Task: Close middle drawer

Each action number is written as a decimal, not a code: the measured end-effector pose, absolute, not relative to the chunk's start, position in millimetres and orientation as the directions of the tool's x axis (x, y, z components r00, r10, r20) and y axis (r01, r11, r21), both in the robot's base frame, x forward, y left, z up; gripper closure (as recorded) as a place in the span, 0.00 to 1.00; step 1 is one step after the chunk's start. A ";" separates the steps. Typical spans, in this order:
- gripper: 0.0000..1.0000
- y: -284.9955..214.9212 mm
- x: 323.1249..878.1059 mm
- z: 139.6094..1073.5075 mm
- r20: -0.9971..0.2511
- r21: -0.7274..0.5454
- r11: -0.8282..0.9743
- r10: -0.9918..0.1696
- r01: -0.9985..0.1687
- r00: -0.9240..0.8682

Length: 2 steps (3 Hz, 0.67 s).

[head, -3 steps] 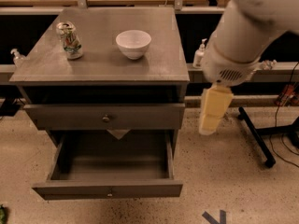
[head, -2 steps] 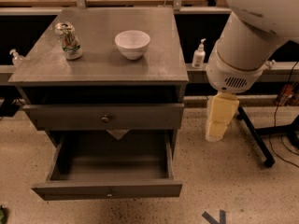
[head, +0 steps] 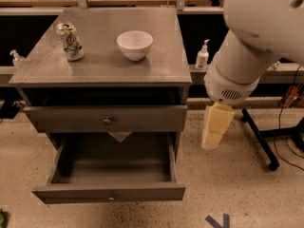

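The middle drawer (head: 142,192) is a wide, shallow grey drawer with a low flat front and a tiny centre knob (head: 111,196). It is pulled far out of the grey cabinet (head: 95,70), and its inside looks empty. Above it, the taller-fronted top drawer (head: 61,119) with a round silvery knob stands slightly out. My gripper (head: 214,127) is cream-coloured and hangs from the big white arm (head: 251,46). It is to the right of the cabinet, at about the height of the top drawer's front, and touches nothing.
A drink can (head: 70,42) and a white bowl (head: 135,44) stand on the cabinet top. Pump bottles stand on a low ledge at the left (head: 17,58) and right (head: 203,56). A black stand's legs (head: 266,144) cross the floor to the right. Blue tape (head: 218,220) marks the floor.
My gripper has moved down a little, staying to the right of the cabinet. The drawers have not moved.
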<state>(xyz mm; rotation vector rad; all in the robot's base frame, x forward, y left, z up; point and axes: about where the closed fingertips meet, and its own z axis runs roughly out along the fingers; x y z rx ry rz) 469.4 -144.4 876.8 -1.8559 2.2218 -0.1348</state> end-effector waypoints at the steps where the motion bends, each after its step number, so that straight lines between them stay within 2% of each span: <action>1: 0.00 -95.4 456.7 749.7 -0.235 -0.088 0.145 -0.964 -0.986 -0.121; 2: 0.00 -54.1 460.0 690.7 -0.301 -0.074 0.075 -0.952 -0.994 -0.050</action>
